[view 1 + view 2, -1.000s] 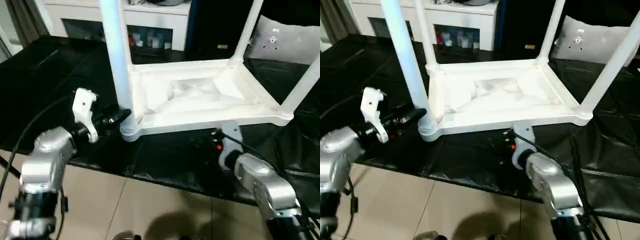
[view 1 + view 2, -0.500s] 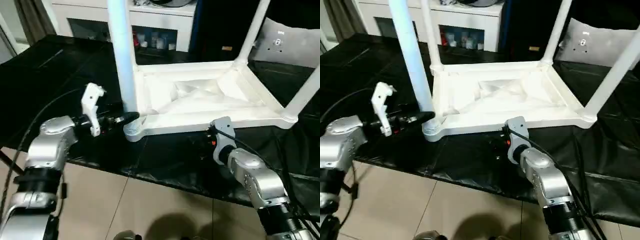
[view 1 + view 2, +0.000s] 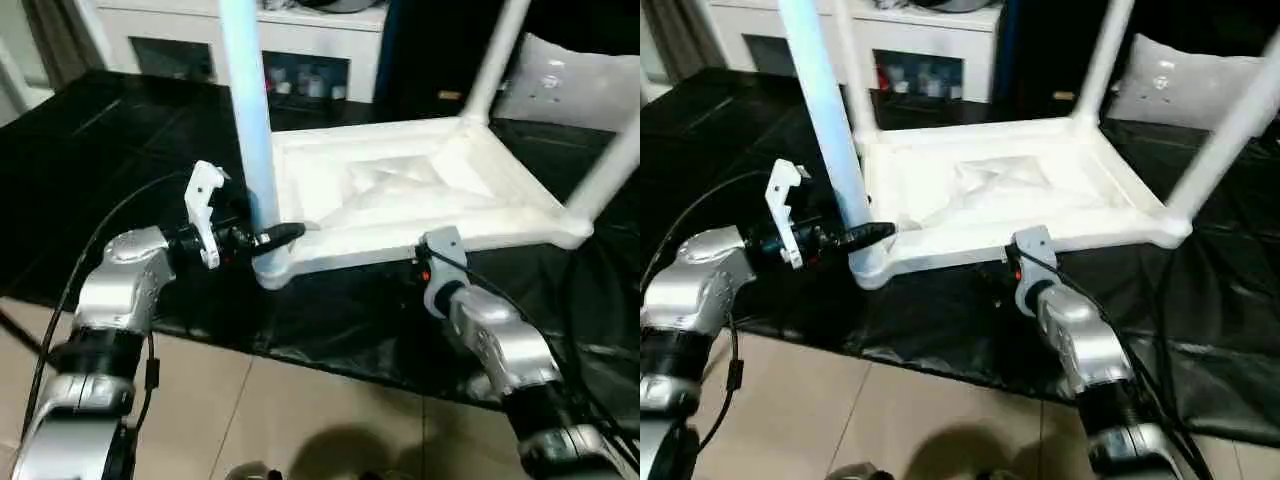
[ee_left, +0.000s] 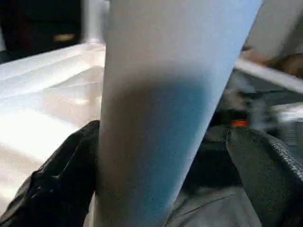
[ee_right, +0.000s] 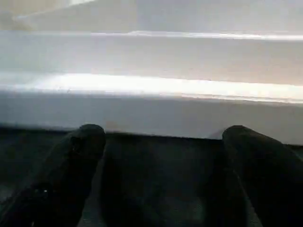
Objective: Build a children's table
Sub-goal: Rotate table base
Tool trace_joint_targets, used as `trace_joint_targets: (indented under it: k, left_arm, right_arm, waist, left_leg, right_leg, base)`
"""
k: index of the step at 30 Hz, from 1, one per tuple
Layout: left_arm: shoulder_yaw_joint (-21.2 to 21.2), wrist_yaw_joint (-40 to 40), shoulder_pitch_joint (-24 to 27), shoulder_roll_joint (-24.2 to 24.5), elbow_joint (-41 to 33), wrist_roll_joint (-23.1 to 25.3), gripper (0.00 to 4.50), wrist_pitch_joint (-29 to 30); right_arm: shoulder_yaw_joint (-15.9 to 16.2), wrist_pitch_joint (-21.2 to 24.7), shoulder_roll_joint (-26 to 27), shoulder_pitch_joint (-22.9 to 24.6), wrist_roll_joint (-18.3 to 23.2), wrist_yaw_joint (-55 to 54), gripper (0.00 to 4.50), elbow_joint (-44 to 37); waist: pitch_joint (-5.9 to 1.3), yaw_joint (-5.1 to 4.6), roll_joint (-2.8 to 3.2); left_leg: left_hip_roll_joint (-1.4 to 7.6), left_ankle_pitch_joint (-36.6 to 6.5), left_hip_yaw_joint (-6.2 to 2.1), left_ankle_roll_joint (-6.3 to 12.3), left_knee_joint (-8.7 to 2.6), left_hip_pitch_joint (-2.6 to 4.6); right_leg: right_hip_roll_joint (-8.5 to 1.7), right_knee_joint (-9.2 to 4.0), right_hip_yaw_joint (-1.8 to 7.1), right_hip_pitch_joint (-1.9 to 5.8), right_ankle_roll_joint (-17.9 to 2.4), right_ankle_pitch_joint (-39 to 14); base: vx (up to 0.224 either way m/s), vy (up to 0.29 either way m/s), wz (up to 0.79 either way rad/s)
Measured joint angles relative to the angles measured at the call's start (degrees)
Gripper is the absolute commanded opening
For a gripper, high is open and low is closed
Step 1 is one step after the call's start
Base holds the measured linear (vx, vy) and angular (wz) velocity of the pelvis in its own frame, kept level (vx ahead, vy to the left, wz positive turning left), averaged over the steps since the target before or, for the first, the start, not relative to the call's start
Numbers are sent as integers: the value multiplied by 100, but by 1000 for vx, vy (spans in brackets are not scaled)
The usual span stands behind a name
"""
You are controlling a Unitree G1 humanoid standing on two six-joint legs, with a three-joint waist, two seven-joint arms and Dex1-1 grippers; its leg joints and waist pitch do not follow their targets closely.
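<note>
The children's table (image 3: 400, 190) lies upside down on a black sheet, white, with its legs standing up from the corner sockets. My left gripper (image 4: 156, 156) is open around the near-left leg (image 3: 250, 130), just above its socket. One black finger (image 4: 61, 179) rests by the leg and the other finger (image 4: 265, 165) stands apart from it. My right gripper (image 5: 163, 142) is open with nothing between its fingers. It points at the table top's front rim (image 5: 151, 113) from just below it. Two more legs (image 3: 495, 60) (image 3: 610, 165) rise on the right.
The black sheet (image 3: 100, 150) covers the low work surface, and its front edge drops to a tiled floor (image 3: 300, 420). A white cabinet with glass doors (image 3: 300, 45) stands behind. A white cushion (image 3: 570, 85) leans at the back right.
My left gripper's fingers have spread apart around the near-left leg, and that arm has come in closer to it. My right gripper has moved up near the front rim.
</note>
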Motion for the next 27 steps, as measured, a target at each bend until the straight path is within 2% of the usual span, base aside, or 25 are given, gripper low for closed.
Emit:
trace_joint_targets:
  k: [7, 10, 14, 19, 21, 23, 27]
  left_arm:
    - [-367, -58, 684, 93, -1514, -485, 447, 909]
    - [-549, 32, 885, -56, -1985, -555, 447, 1111]
    - [-932, 100, 904, -335, -2285, -590, 447, 1264]
    - [-1296, 247, 843, -658, -2425, -673, 447, 1280]
    - [-1415, 428, 753, -788, -2303, -451, 447, 1080]
    - [-1418, 779, 533, -950, -1887, -97, 447, 718]
    - [-1336, 1028, 201, -789, -1408, 257, 447, 273]
  right_arm:
    - [-35, -267, 42, -121, -137, 10, 450, 484]
    - [-99, -383, 40, -151, -183, -7, 450, 622]
    - [-127, -462, 64, -226, -292, -56, 450, 735]
    - [-54, -560, 243, -352, -323, -44, 450, 847]
    - [-15, -626, 303, -396, -336, -39, 450, 849]
    - [23, -703, 394, -439, -337, -40, 450, 853]
    - [-39, -716, 318, -457, -338, -68, 450, 854]
  waist:
    - [3, -222, -20]
    - [1, -236, -43]
    - [4, -232, -56]
    - [4, -214, -55]
    - [4, -202, -56]
    - [4, -199, -56]
    - [3, -200, -57]
  left_leg:
    - [4, 3, 14, -3, -2, 6]
    - [5, 3, 20, -3, -2, 9]
    - [5, 2, 25, -1, -1, 9]
    - [10, 3, 28, -2, -13, 6]
    - [10, 3, 28, -2, -12, 6]
    - [10, 4, 30, -2, -9, 8]
    - [10, 4, 30, -2, -9, 14]
  right_leg:
    - [6, 10, 7, -9, -5, 3]
    - [6, 8, 11, -9, -5, 3]
    - [5, 5, 13, -9, -5, 3]
    - [8, 5, 10, -18, -3, 1]
    - [8, 5, 10, -17, -3, 1]
    - [8, 4, 10, -15, -2, 2]
    - [7, 4, 11, -9, -1, 3]
  base:
    - [0, 0, 0]
    - [0, 0, 0]
    - [0, 0, 0]
    - [0, 0, 0]
    - [0, 0, 0]
    - [0, 0, 0]
    - [0, 0, 0]
